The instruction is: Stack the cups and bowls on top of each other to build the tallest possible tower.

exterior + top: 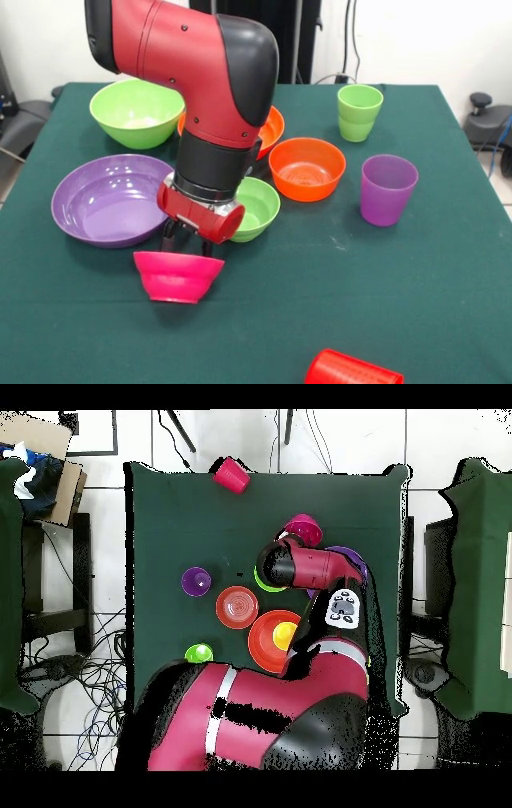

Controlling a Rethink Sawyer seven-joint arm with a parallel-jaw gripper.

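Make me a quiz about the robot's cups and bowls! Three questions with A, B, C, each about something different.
1. What is the gripper right above?
A. the magenta-pink bowl
B. a blue plate
C. the light green cup

2. What colour is the cup lying on its side?
A. white
B. red
C. black

3. How is the purple cup standing?
A. upside down
B. inside a bowl
C. upright, alone on the table

Answers: 1 A, the gripper sits at that bowl's rim. 2 B, the red cup lies tipped near the table's edge. 3 C, its open mouth faces up, nothing touching it.
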